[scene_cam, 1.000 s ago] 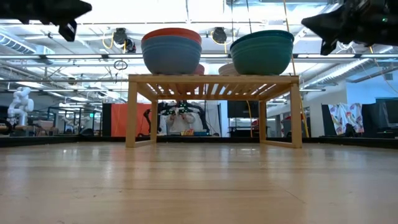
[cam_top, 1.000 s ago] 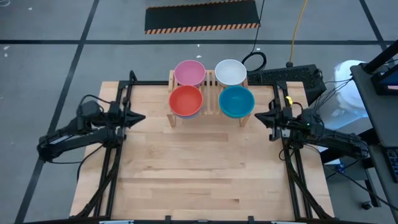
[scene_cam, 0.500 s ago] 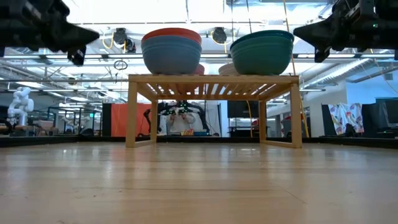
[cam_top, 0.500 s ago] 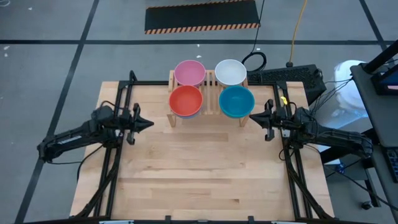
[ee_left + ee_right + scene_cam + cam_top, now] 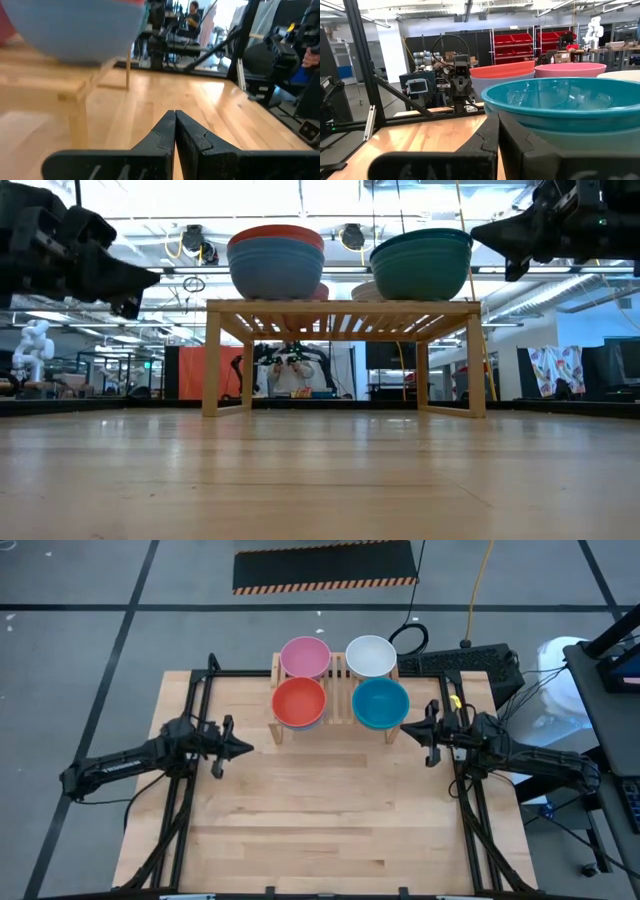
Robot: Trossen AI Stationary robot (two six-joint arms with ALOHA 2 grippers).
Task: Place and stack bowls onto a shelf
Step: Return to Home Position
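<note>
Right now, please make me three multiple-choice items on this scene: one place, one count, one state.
1. Where is the round red plastic bowl?
A) nested in the round blue plastic bowl on the low slatted light-wood shelf
B) under the shelf
C) beside the shelf

2. How many bowl tops show from above?
A) two
B) four
C) six

3. The left end effector and right end effector are:
A) open
B) shut on bowls
C) shut, empty

Answers:
1 A, the low view shows its rim above the blue one.
2 B, red, pink bowl, white bowl, teal-blue bowl.
3 C, the wrist views show the fingers pressed together.
</note>
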